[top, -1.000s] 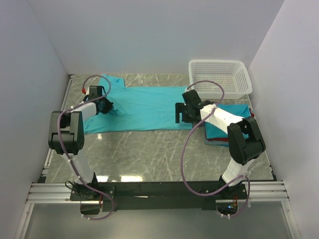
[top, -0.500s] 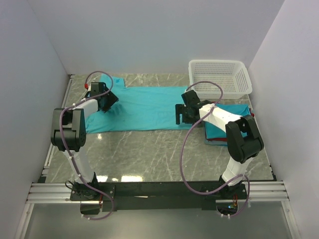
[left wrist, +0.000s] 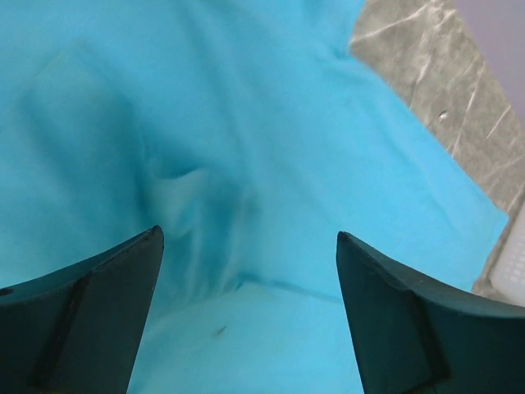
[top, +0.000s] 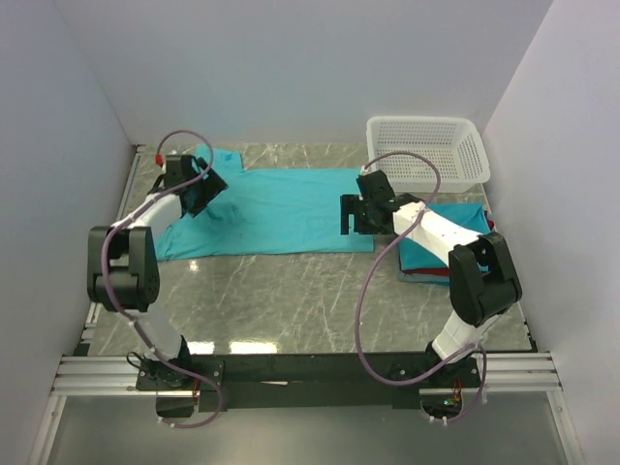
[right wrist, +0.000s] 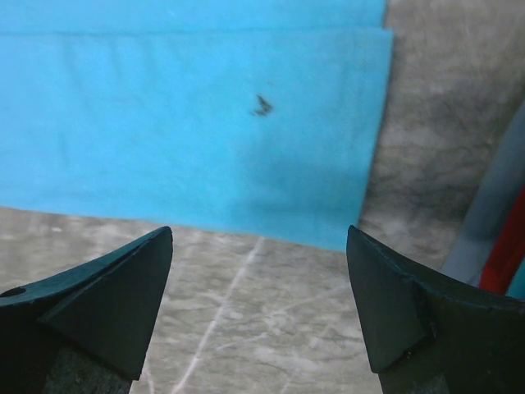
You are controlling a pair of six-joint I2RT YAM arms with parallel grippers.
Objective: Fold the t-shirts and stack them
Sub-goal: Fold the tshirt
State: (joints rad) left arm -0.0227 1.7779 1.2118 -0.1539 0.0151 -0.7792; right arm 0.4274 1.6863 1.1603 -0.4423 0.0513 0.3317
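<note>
Marble tabletop is carrying the teal t-shirt, spread flat; left fingers are hovering released over its sleeve end; right fingers are hovering released at its right edge, grasping nothing.

I am looking at a bright teal t-shirt on a grey table that is showing pale, wiggly marble lines. I am seeing one tiny dark speck on the teal cloth. On the right, a pile of shirts is showing teal on top, with red and dark blue peeking out at its edge. The basket is looking white with a net pattern. The left arm and right arm are showing black and white, with purple cables.
</note>
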